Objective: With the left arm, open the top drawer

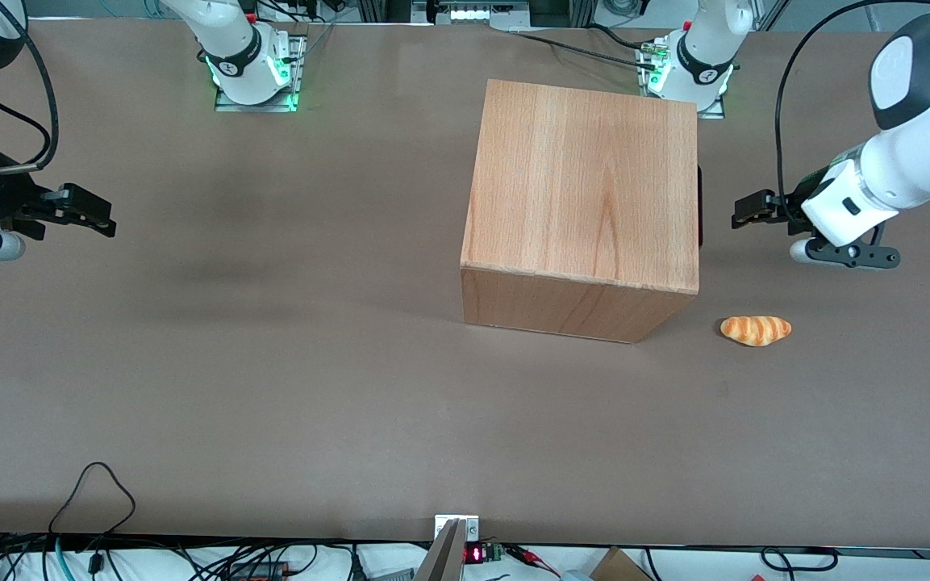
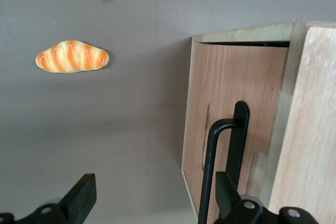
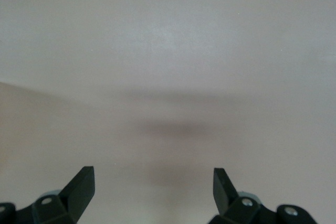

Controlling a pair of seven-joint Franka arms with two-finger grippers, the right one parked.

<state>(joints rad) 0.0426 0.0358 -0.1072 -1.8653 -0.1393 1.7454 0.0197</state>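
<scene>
A wooden cabinet [image 1: 581, 206] stands on a brown table [image 1: 271, 387]. Its top drawer [image 2: 239, 103] is closed, its front facing the working arm's end. The left arm [image 1: 904, 153] holds its gripper [image 2: 152, 195] just in front of the black handle [image 2: 223, 166], fingers spread apart. A bread roll [image 1: 756, 330] lies nearby, nearer the front camera

Smooth light-wood top drawer [image 2: 231, 103], matt handle [image 2: 223, 150]

The left arm [image 1: 908, 161] is bulky white (dark grey joint cap, black cable) with a black pincer [image 1: 743, 211].
</scene>
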